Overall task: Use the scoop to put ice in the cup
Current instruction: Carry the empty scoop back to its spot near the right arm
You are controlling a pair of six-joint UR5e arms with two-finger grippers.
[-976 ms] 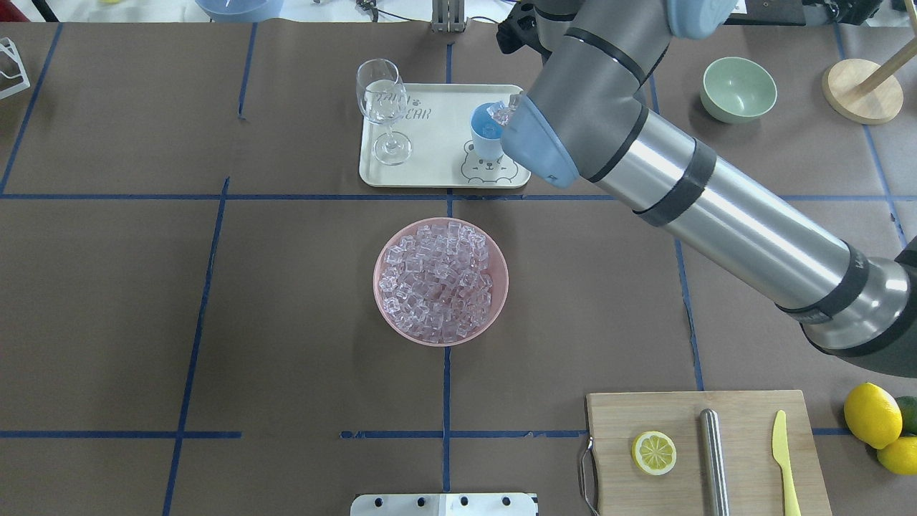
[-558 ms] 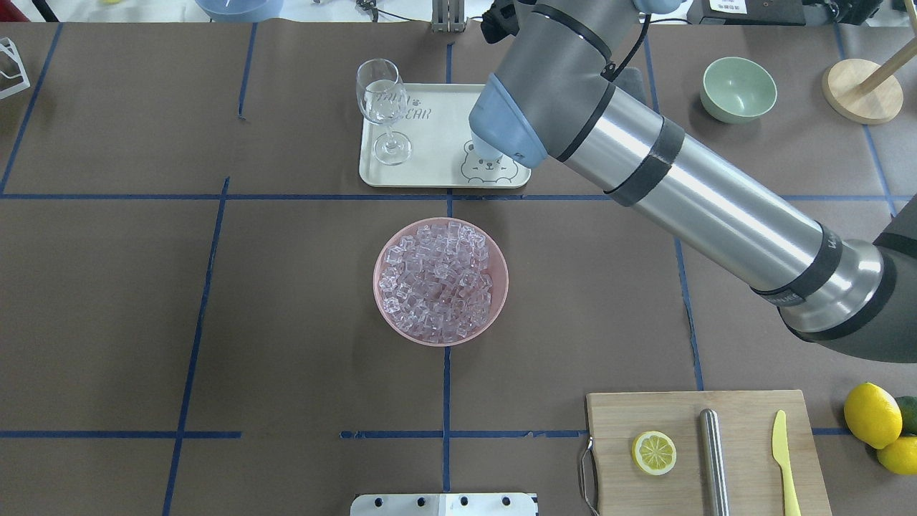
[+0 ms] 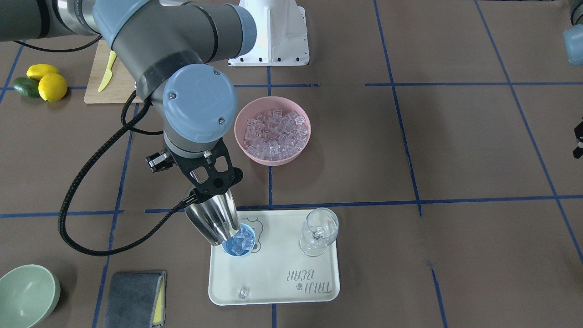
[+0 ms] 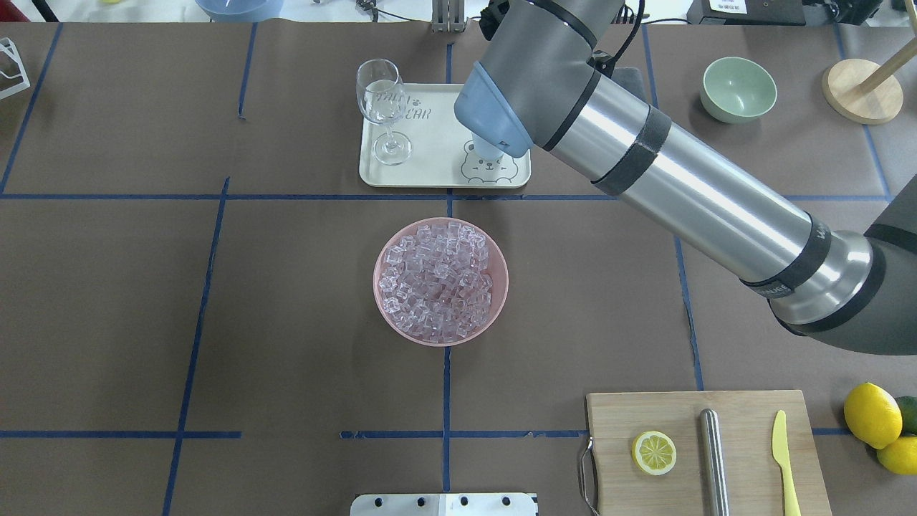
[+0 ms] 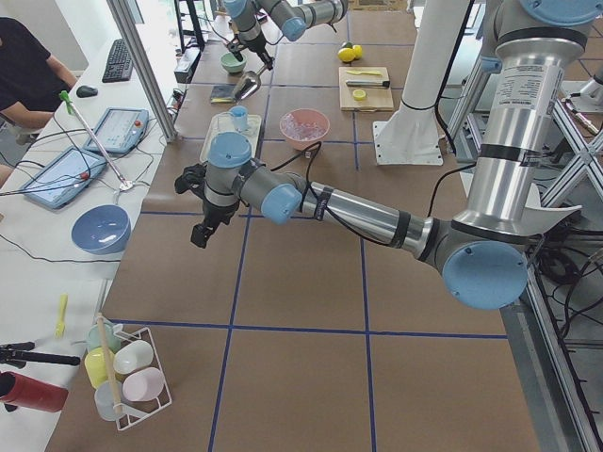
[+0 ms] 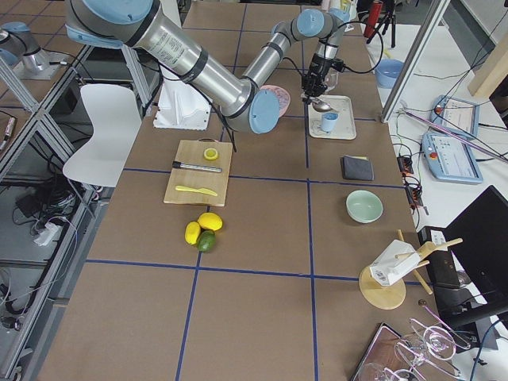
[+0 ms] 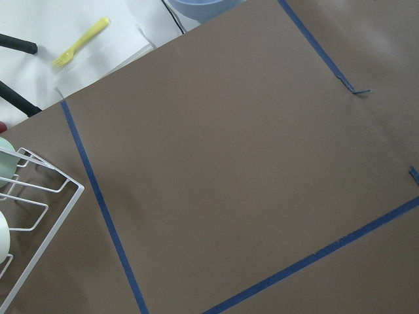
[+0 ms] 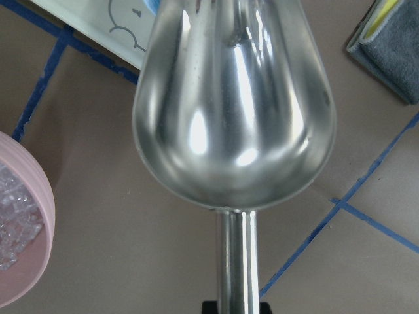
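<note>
My right gripper (image 3: 213,187) is shut on the handle of the steel scoop (image 3: 214,222). The scoop tilts steeply down, its mouth at the rim of the light-blue cup (image 3: 240,244) on the cream tray (image 3: 291,291). Ice (image 3: 243,238) lies in the cup, and one loose cube (image 3: 242,293) sits on the tray. In the right wrist view the scoop's trough (image 8: 232,111) shows no ice. A pink bowl (image 4: 382,315) holds a heap of ice (image 4: 438,278). In the overhead view my right arm hides most of the cup (image 4: 488,150). My left gripper (image 5: 200,232) hangs far off over bare table; I cannot tell its state.
A stemmed glass (image 3: 320,230) stands on the tray beside the cup. A green bowl (image 3: 25,291) and a grey cloth (image 3: 134,298) lie near the tray. The cutting board (image 4: 745,487) carries a lemon slice, a steel cylinder and a yellow knife, with lemons (image 4: 870,414) beside it.
My right arm has swung left over the cup, so the overhead view now hides most of it and the ice at its rim.
</note>
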